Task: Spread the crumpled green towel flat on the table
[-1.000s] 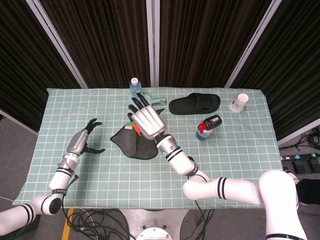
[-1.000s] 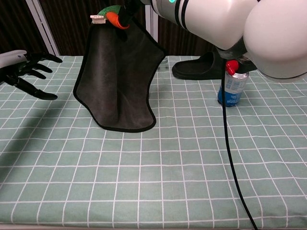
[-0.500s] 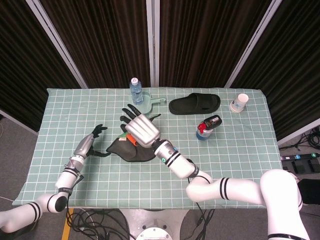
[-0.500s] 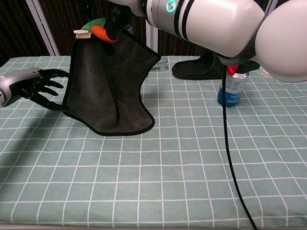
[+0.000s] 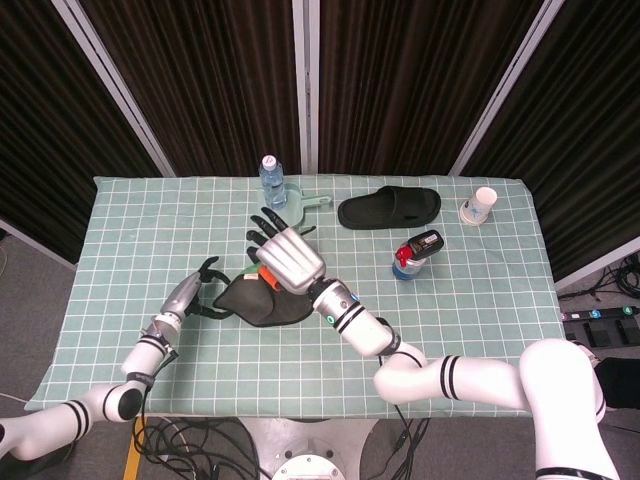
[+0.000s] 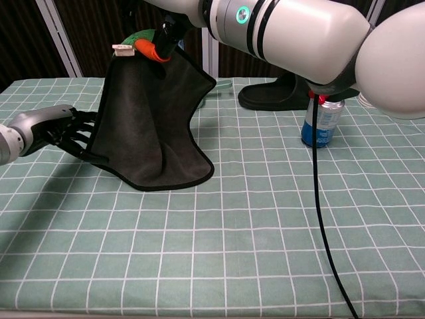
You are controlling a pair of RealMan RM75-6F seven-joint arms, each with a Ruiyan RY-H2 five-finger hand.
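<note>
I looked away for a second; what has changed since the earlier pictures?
The left hand moved in rightward to the hanging towel and now reaches its lower left edge. The right hand still holds the towel's top corner up. Can, slipper and bottle stayed.

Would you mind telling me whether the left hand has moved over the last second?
Yes. The left hand has moved rightward to the hanging towel, further from the table's left edge in the head view; its fingers now meet the towel's lower left edge.
</note>
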